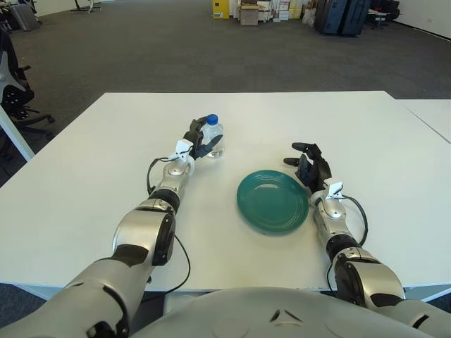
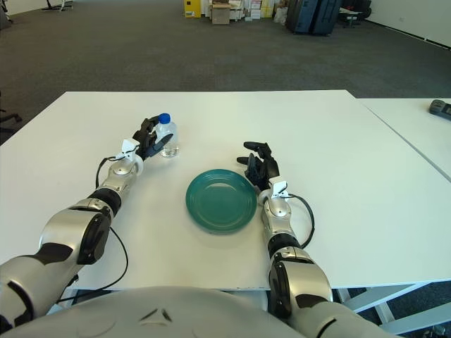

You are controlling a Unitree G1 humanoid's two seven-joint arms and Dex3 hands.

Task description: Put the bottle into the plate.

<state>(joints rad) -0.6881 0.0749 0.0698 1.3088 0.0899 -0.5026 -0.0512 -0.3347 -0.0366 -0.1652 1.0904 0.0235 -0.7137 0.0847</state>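
Note:
A small clear bottle [image 1: 213, 136] with a blue cap stands on the white table [image 1: 84, 176], left of centre and slightly tilted. My left hand [image 1: 198, 141] has its dark fingers wrapped around the bottle's left side. A round teal plate [image 1: 273, 201] lies on the table to the right of the bottle and closer to me, with nothing in it. My right hand [image 1: 307, 164] shows just beyond the plate's right rim, with its fingers spread and holding nothing.
A second white table [image 2: 423, 134] adjoins on the right, with a small dark device [image 2: 440, 107] on it. An office chair [image 1: 13, 84] stands off the left edge. Boxes and dark cases [image 1: 338, 14] line the far end of the carpeted room.

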